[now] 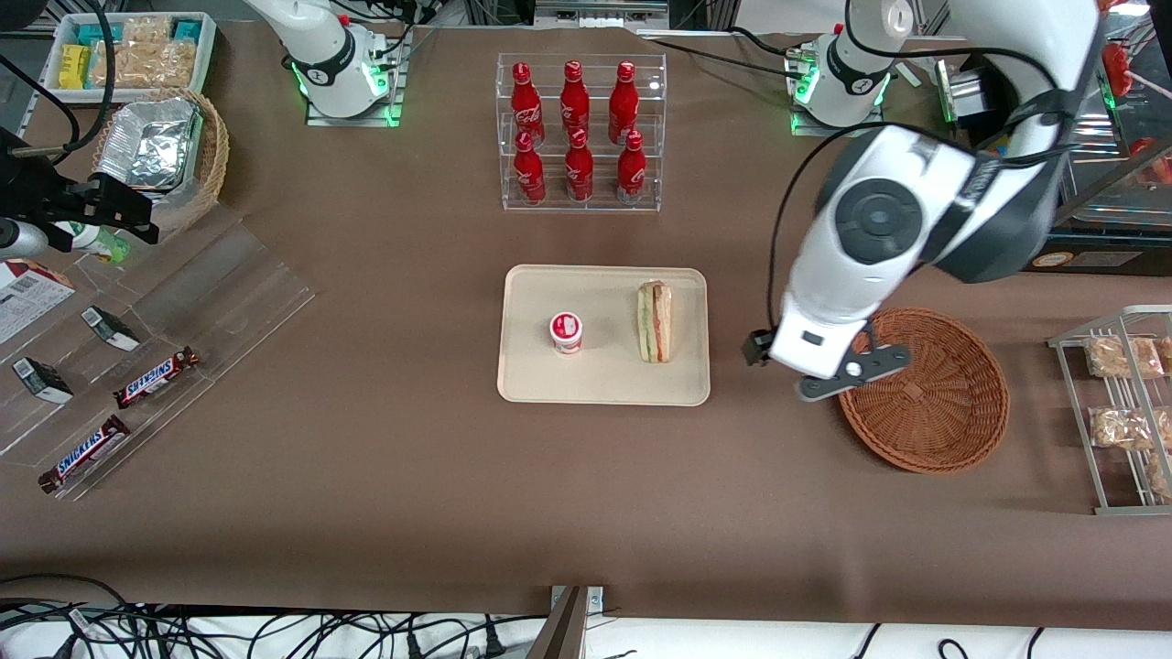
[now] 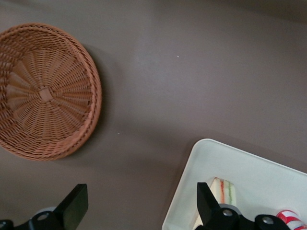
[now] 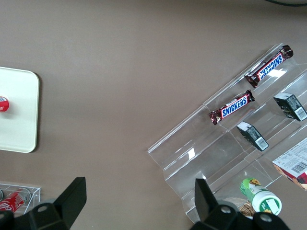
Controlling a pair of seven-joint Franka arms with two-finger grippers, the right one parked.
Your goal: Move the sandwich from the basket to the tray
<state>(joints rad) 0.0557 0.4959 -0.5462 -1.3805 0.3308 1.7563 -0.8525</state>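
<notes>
Cream-beige rectangular tray [image 1: 531,384] holds wrapped triangular sandwich [image 1: 654,321] | brown wicker basket [image 1: 943,403] emptied | my gripper [image 2: 141,211] spread wide, holding nothing, between both

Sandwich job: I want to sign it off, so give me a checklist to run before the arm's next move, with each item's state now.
1. Sandwich on the tray: ok; it lies inside the rim, beside a small red-and-white cup.
2. Basket empty: ok; the wrist view shows only bare weave.
3. Gripper free of load: ok; fingers open, nothing between them.
4. Gripper clear of the tray: ok; in the front view it hangs above the table between tray and basket.
5. Sandwich settled, not on the rim: ok; its whole length rests on the tray floor.
6. Wrap undamaged: cannot tell.
</notes>
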